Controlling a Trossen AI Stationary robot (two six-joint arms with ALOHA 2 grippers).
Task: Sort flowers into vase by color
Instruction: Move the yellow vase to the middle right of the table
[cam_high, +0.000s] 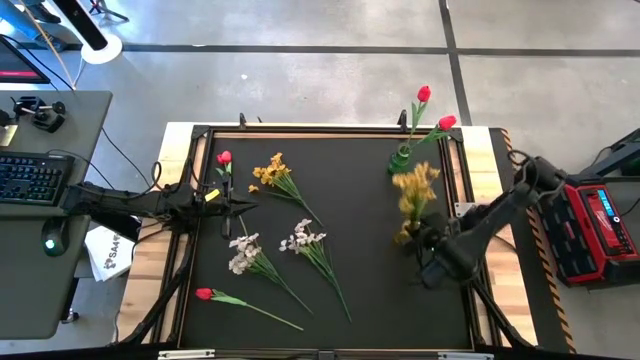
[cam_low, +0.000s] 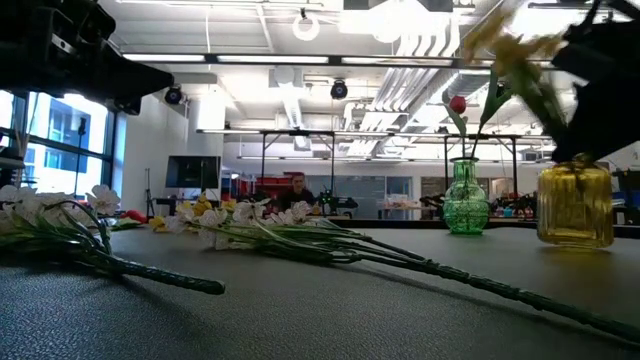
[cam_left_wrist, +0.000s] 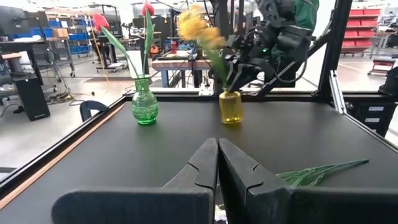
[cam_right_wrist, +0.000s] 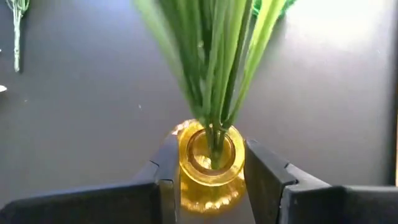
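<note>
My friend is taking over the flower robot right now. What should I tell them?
Right gripper: fingers either side of the yellow vase, which holds a yellow flower; whether they grip it is unclear.
Left gripper: shut, empty, waiting at the mat's left side.
Done: two red flowers in the green vase; one yellow in the yellow vase.
Left on the mat: two red flowers, one yellow, two white sprays. No third vase in view.
</note>
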